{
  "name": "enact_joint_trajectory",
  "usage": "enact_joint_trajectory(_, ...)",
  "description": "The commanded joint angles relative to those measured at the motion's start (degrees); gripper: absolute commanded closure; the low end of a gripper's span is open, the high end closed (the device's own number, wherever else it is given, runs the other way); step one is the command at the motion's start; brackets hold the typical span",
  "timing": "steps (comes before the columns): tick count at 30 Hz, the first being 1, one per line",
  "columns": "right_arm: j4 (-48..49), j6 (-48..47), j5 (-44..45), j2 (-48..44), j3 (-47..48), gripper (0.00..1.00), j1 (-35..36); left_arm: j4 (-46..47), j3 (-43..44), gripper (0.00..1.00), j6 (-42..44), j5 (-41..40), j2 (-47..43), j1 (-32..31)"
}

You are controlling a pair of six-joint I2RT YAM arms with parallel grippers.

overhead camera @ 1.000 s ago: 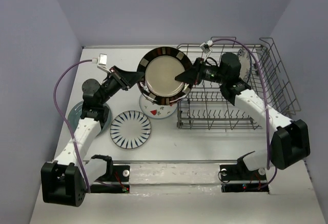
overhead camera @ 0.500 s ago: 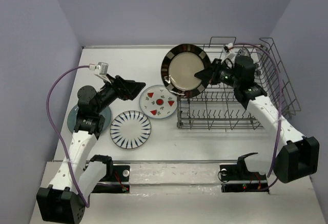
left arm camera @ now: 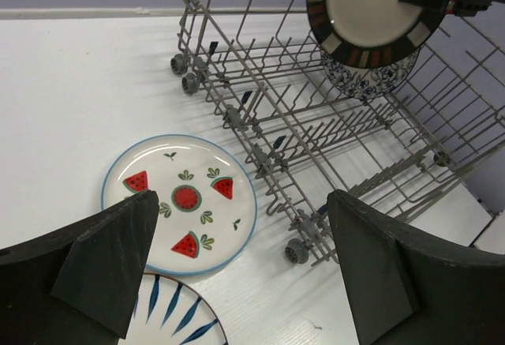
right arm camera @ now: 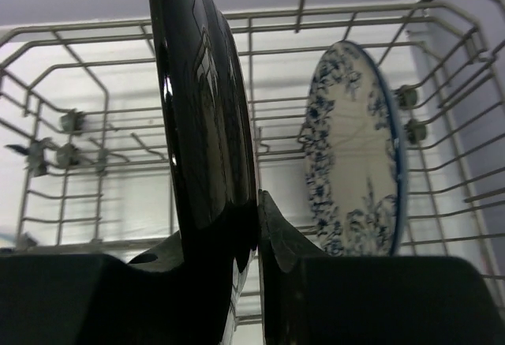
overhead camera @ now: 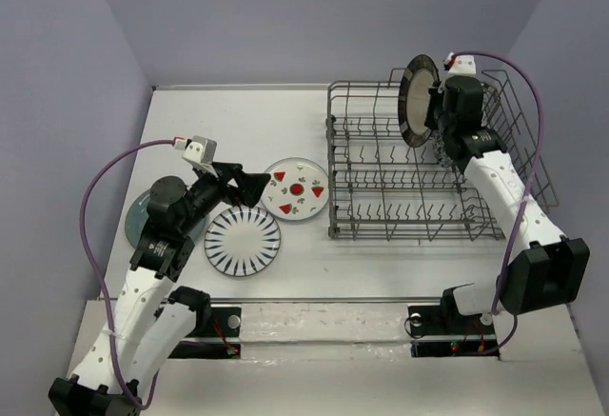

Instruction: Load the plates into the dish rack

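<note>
Right tool: I read its jaws as clamped on the rim of the brown-rimmed plate, one finger on each face. It hangs over the far end of the dish rack.
Brown-rimmed plate: held on edge and close to upright in the right tool, above the rack's tines. I cannot tell whether its lower rim touches the wires.
Ornate plate: stands on edge inside the rack, just beside the right tool. A clear gap lies between it and the held plate.
Left tool: jaws wide apart with nothing between them. It hovers high over the tabletop, well apart from the right tool.
Red-triangle plate: lies flat on the tabletop just ahead of the left tool. In my left wrist view it sits between the two fingers.
Blue-striped plate: lies flat, just below and to the near side of the left tool, close beside the red-triangle plate. I cannot tell whether the two rims touch.
Teal plate: lies flat behind the left tool, partly covered by the left arm.
Dish rack: stands on the tabletop ahead and to the right of the left tool, near the red-triangle plate.
</note>
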Motion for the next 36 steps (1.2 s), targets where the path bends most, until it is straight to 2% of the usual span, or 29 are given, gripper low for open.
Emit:
enact_joint_trajectory(1,8.84,-8.19,10.03,0.42,7.57,0.93,-0.19,-1.44,1.71,0.01,4.07,-5.19,-1.90,-1.73)
enact_joint_trajectory(11,8.49,-9.78,10.66,6.31,6.78,0.93,-1.25,-1.79,1.27,0.01,4.25,-5.46,-2.43,-3.57)
enact_joint_trajectory(17,8.93,-10.04,6.28,9.65,5.37,0.93,-1.78,-1.79,1.18,0.01,4.07,-5.72,-2.43,-3.66)
enact_joint_trajectory(26,9.81,-8.64,6.44,12.20,1.42,0.92,-1.78,-1.70,1.00,0.01,3.90,-5.98,-2.43,-3.66)
enact_joint_trajectory(28,9.90,-7.85,6.79,12.20,0.98,0.86,-2.30,-1.70,0.91,0.01,3.72,-6.60,-2.34,-3.75)
enact_joint_trajectory(31,9.90,-6.09,7.23,11.77,0.36,0.61,-2.30,-1.97,0.83,0.01,3.54,-8.18,-2.08,-3.58)
enact_joint_trajectory(32,9.81,-5.66,7.23,11.24,0.27,0.42,-2.30,-2.14,0.74,0.01,3.37,-8.79,-2.08,-3.57)
enact_joint_trajectory(35,8.24,-2.67,6.80,10.28,1.23,0.22,-2.30,-2.49,0.74,0.01,3.19,-10.11,-1.55,-3.57)
enact_joint_trajectory(36,7.45,-2.23,6.53,9.92,1.68,0.19,-2.30,-2.58,0.65,0.01,3.11,-10.46,-1.29,-3.57)
